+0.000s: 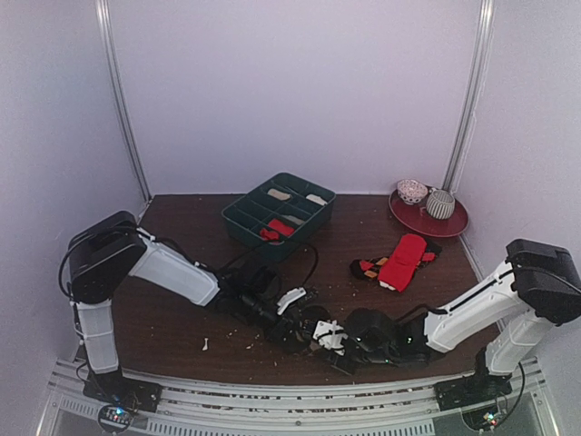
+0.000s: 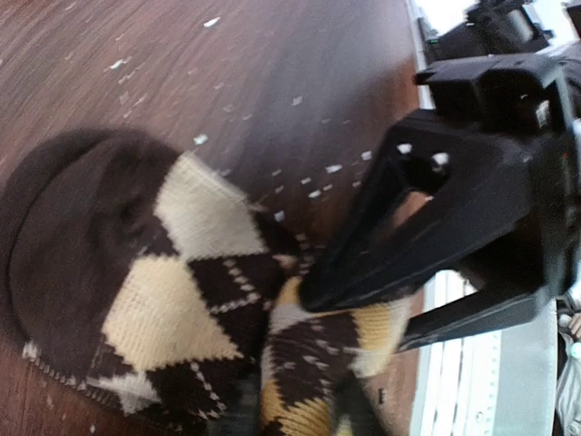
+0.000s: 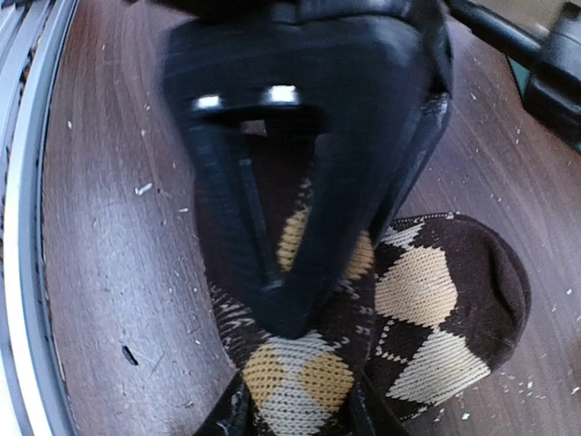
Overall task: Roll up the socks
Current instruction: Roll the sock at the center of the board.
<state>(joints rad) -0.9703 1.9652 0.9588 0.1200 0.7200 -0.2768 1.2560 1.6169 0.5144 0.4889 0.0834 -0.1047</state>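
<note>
**A:** Where do we stand with the argyle pair [image 3: 427,300]?

**B:** We have it on the bench [image 1: 182,272], near the front edge between our two arms. It lies mostly flat, so we judge the roll barely begun. Our left claw [image 3: 290,304] is astride the patterned fabric. Our right claw [image 2: 356,320] straddles the yellow-diamond part, but we cannot tell whether it pinches.

**A:** And the other pair?

**B:** A red bundle [image 1: 277,230] sits in one compartment of the green tray [image 1: 238,218]. We take it for a finished roll, though it is too small to be sure.

**A:** Counts?

**B:** We count one argyle pair, one red bundle and one tray. There is one red plate [image 1: 454,227] bearing two round patterned things [image 1: 411,191]. One plain red sock [image 1: 404,259] lies across a dark sock [image 1: 366,267], well apart to our right.
</note>
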